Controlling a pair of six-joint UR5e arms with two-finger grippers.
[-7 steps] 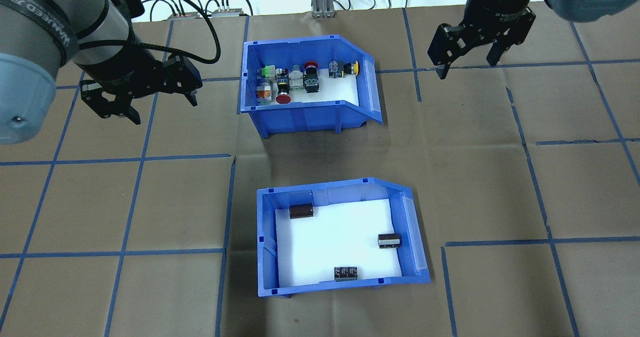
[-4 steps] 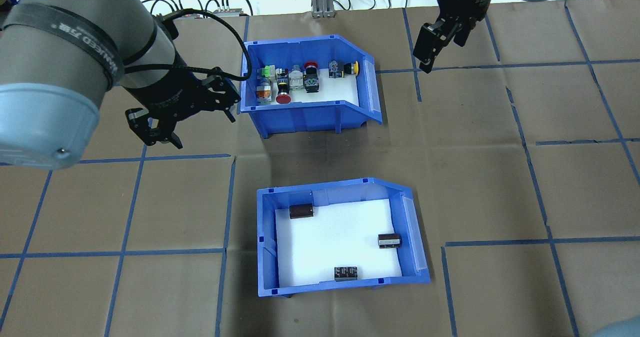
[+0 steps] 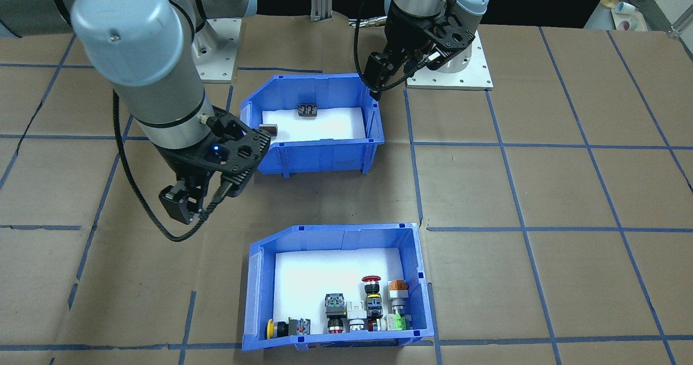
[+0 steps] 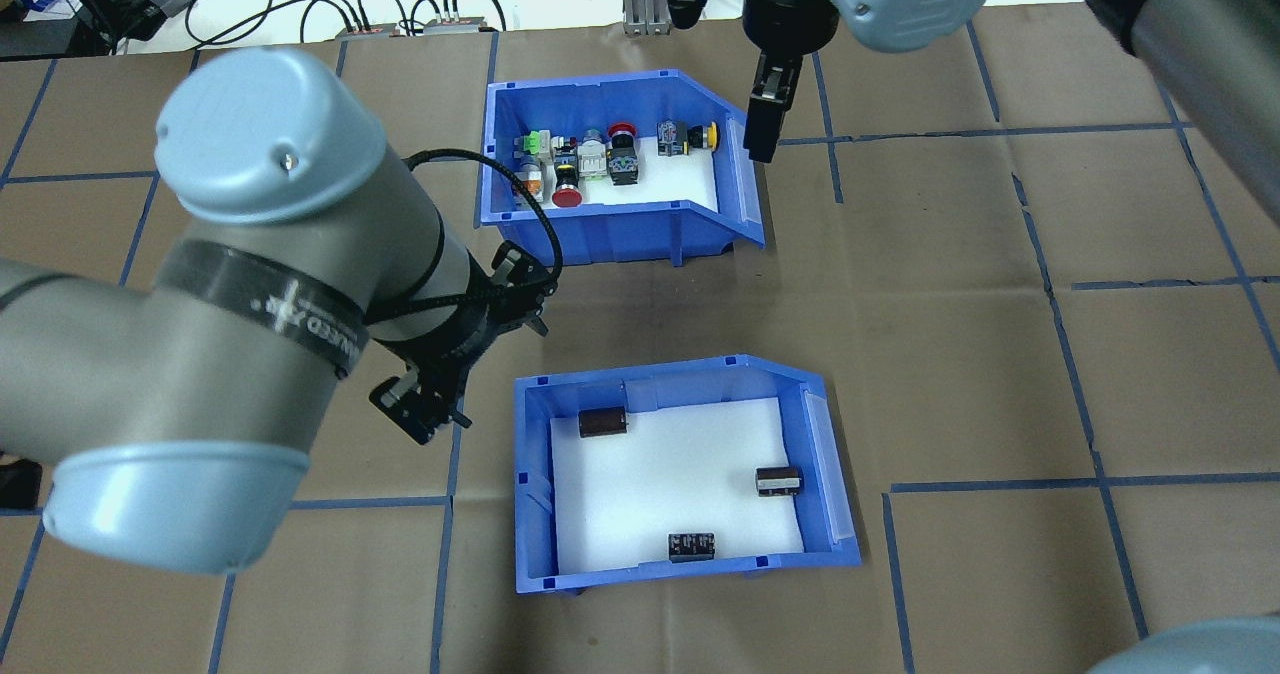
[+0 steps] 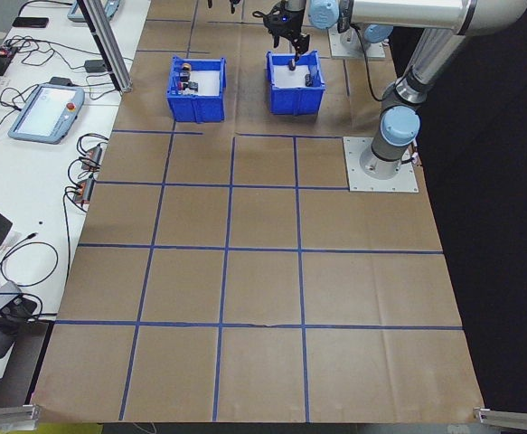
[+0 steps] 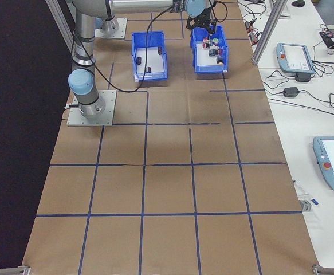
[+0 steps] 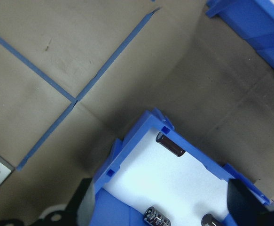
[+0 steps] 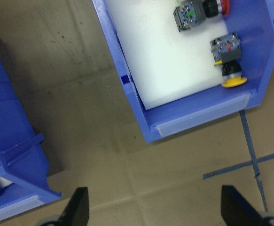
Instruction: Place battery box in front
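Presently the approach step: the blue plastic battery box with white liner (image 4: 680, 474) sits untouched at the table's robot-side edge. Left gripper (image 4: 462, 354), fingers spread and empty, has swung down beside its left wall; next, grip that wall. Right gripper (image 4: 765, 119), open, empty, has shifted toward the blue switch bin (image 4: 620, 169).

Blue switch bin (image 4: 610, 229) on brown paper-covered table (image 4: 1000, 354); blue tape grid (image 4: 1050, 294); cables (image 4: 400, 4) beyond far edge.

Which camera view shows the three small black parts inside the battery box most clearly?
The overhead exterior view: the battery box lies open with all three parts apart on its white floor. The front-facing view shows two, its near wall hiding the rest. The left wrist view crops the box; side views are tiny.
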